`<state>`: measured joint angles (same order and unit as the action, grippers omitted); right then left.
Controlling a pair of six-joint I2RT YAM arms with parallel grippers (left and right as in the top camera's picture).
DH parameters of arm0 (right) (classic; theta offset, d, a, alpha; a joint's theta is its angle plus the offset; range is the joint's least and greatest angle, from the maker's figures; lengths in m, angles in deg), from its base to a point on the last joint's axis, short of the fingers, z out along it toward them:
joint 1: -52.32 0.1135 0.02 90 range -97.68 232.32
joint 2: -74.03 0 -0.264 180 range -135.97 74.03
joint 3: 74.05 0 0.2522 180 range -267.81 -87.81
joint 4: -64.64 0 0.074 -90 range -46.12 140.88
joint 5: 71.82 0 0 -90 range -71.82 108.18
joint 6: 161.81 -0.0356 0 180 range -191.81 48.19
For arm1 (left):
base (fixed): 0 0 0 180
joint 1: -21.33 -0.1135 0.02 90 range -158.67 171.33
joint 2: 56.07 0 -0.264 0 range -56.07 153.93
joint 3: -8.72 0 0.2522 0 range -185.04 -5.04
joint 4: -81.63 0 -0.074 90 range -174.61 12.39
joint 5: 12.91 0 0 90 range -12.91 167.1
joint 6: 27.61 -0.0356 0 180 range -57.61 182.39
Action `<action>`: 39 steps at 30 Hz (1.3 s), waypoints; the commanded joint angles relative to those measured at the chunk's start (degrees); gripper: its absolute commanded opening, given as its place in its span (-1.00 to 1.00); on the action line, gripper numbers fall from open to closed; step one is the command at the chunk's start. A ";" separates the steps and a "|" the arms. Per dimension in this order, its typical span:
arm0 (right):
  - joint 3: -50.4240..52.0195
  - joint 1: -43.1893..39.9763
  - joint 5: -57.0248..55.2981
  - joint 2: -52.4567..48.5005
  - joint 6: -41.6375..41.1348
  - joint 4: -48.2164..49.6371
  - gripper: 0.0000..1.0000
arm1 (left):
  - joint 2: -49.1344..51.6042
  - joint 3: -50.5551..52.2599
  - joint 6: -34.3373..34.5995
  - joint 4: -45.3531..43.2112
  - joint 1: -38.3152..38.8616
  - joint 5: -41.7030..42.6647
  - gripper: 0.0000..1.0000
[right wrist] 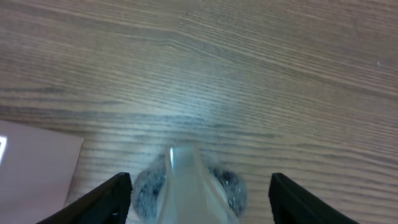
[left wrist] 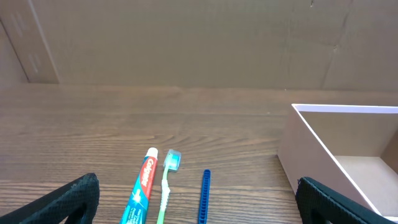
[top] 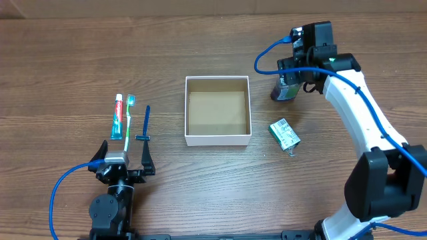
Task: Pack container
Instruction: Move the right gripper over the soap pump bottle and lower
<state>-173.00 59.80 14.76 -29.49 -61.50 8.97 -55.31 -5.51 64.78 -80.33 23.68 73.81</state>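
Observation:
The container (top: pixel 217 137), a square white-walled box with a brown floor, sits empty at mid-table. It also shows in the left wrist view (left wrist: pixel 311 134) and the right wrist view (right wrist: pixel 31 168). A toothpaste tube (top: pixel 118 117), a green toothbrush (top: pixel 128 121) and a blue ridged stick (top: pixel 146 122) lie left of it, and appear in the left wrist view (left wrist: pixel 142 190), (left wrist: pixel 166 180), (left wrist: pixel 204 196). My left gripper (top: pixel 125 159) (left wrist: pixel 199 190) is open and empty just in front of them. My right gripper (top: pixel 288 81) (right wrist: pixel 199 196) is open around a dark bottle with a pale pump top (top: pixel 283 92) (right wrist: pixel 186 183), with its fingers apart from it.
A small green packet (top: pixel 285 133) lies right of the container, toward the front. Blue cables run along both arms. A cardboard wall (left wrist: pixel 186 37) stands behind the table's far edge.

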 commanded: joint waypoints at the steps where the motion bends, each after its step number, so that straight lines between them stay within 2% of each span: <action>1: -1.36 -0.22 -0.48 0.52 0.42 1.38 0.34 | -0.44 0.20 -0.70 -0.22 -0.50 -0.28 1.00; 12: -1.14 -0.22 -0.35 -0.28 0.22 1.64 0.18 | -0.44 0.20 -0.70 -0.22 -0.50 -0.28 1.00; 16: -1.03 -0.22 0.00 -0.35 0.22 1.62 0.06 | -0.44 0.20 -0.70 -0.22 -0.50 -0.28 1.00; 22: -1.03 -0.22 2.25 -1.42 0.24 1.84 0.05 | -0.44 0.20 -0.70 -0.22 -0.50 -0.28 1.00; 26: -1.03 -0.22 2.25 -3.02 0.24 2.19 0.15 | -0.44 0.20 -0.70 -0.22 -0.50 -0.28 1.00; 30: -1.03 -0.22 2.23 -3.56 0.24 3.21 0.16 | -0.44 0.20 -0.70 -0.22 -0.50 -0.28 1.00; 35: -1.03 -0.42 2.21 -4.24 0.24 3.96 0.08 | -0.44 0.20 -0.70 -0.22 -0.50 -0.28 1.00; 39: -1.03 -0.55 2.19 -5.46 0.26 4.28 -0.14 | -0.44 0.20 -0.70 -0.22 -0.50 -0.28 1.00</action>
<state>-173.00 59.80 16.51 -33.51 -61.22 12.77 -55.31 -5.51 64.78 -80.33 23.68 73.81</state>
